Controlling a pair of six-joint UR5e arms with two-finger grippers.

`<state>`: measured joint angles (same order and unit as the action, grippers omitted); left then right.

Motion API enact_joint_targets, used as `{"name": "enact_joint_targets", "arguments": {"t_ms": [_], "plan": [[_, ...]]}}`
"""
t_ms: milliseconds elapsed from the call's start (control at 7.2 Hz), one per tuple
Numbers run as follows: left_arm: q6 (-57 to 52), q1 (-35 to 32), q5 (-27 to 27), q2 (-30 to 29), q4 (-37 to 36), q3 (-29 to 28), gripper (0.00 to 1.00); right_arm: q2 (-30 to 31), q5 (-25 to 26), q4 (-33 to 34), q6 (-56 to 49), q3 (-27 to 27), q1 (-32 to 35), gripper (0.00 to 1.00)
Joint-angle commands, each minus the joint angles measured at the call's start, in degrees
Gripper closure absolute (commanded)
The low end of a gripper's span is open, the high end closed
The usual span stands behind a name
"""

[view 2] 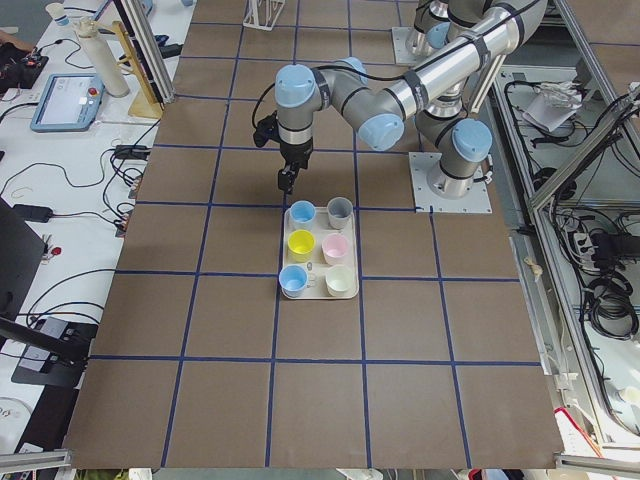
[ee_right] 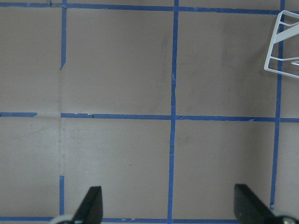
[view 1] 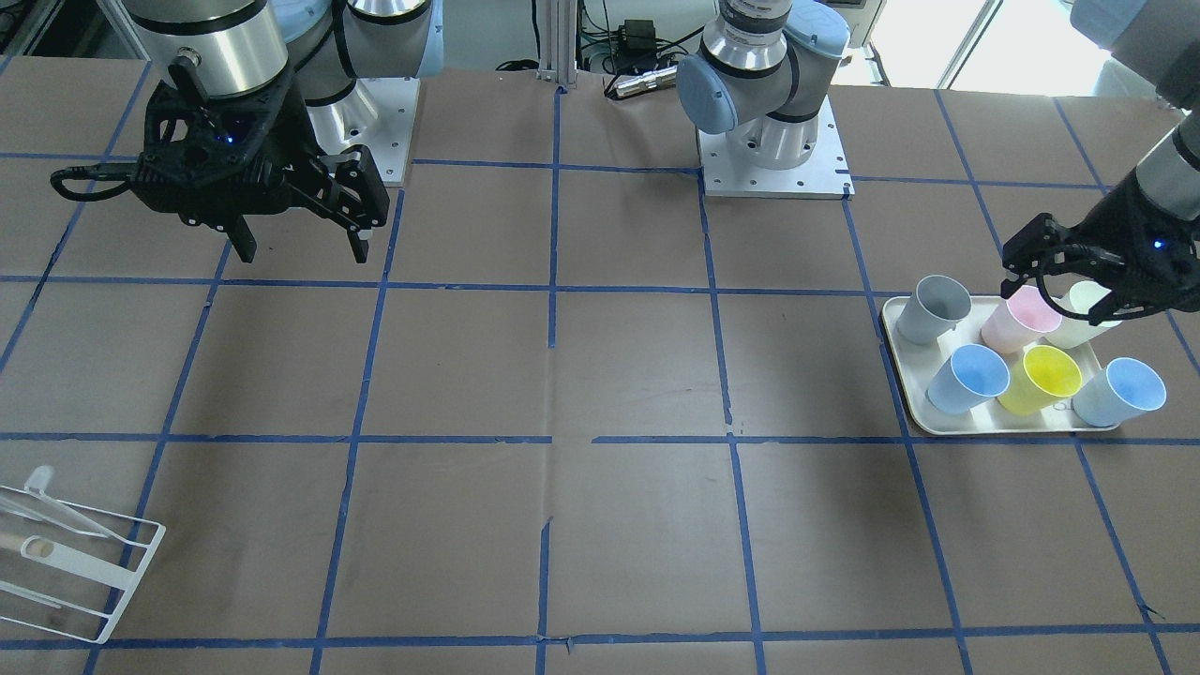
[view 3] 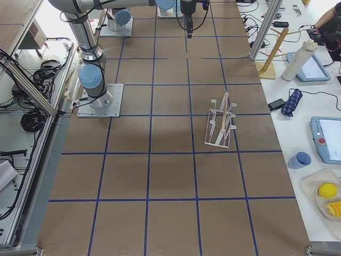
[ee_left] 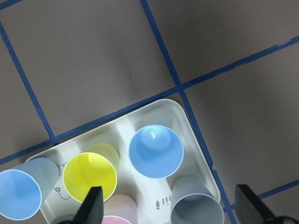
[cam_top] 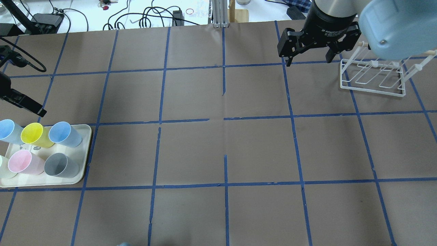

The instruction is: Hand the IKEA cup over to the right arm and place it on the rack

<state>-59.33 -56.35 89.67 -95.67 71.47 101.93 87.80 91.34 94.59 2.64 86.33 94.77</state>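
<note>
R gripper [cam_top: 309, 61]: spread, empty, hung far right by rack [cam_top: 372, 91]. L gripper [view 1: 1059, 281]: released, hovered by tray [cam_top: 86, 147], left. Cup [cam_top: 65, 133]: stood in tray's far-right spot, ungrasped. Step: approach; next needed centring, descent, clench.

Six cups [cam_top: 65, 134] stand in two rows on a tray [cam_top: 85, 155] at the table's [cam_top: 222, 147] left end; the rack [cam_top: 372, 76] stands far right, behind.

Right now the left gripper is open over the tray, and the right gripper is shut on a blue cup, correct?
No: the right gripper is open and holds nothing, as the right wrist-mounted view shows. The left gripper is open over the tray, as you said.
</note>
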Motion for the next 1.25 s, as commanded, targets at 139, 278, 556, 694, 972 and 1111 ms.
{"name": "enact_joint_targets", "arguments": {"t_ms": [139, 278, 556, 694, 972, 1111], "plan": [[-5.60, 0.28, 0.07, -4.68, -4.12, 0.47, 0.13, 0.00, -0.02, -0.02, 0.26, -0.02, 0.15, 0.00], [-7.36, 0.36, 0.33, -6.00, -5.27, 0.64, 0.13, 0.00, -0.02, 0.07, 0.35, -0.02, 0.07, 0.00], [-8.87, 0.45, -0.02, -8.64, -6.95, 0.82, 0.13, -0.08, -0.10, 0.42, 0.53, -0.02, 0.15, 0.00], [-9.66, 1.15, 0.24, -9.87, -6.96, 0.73, 0.13, 0.00, 0.07, 0.07, 0.61, -0.02, 0.15, 0.00], [-9.58, 3.18, -0.28, -12.16, -7.04, 0.82, 0.15, -0.09, 0.16, -0.19, 0.53, 0.06, -0.02, 0.00], [-9.58, 2.83, -0.28, -12.60, -7.04, 0.82, 0.21, -0.17, 0.07, 0.07, 0.61, 0.07, 0.07, 0.00]]}}
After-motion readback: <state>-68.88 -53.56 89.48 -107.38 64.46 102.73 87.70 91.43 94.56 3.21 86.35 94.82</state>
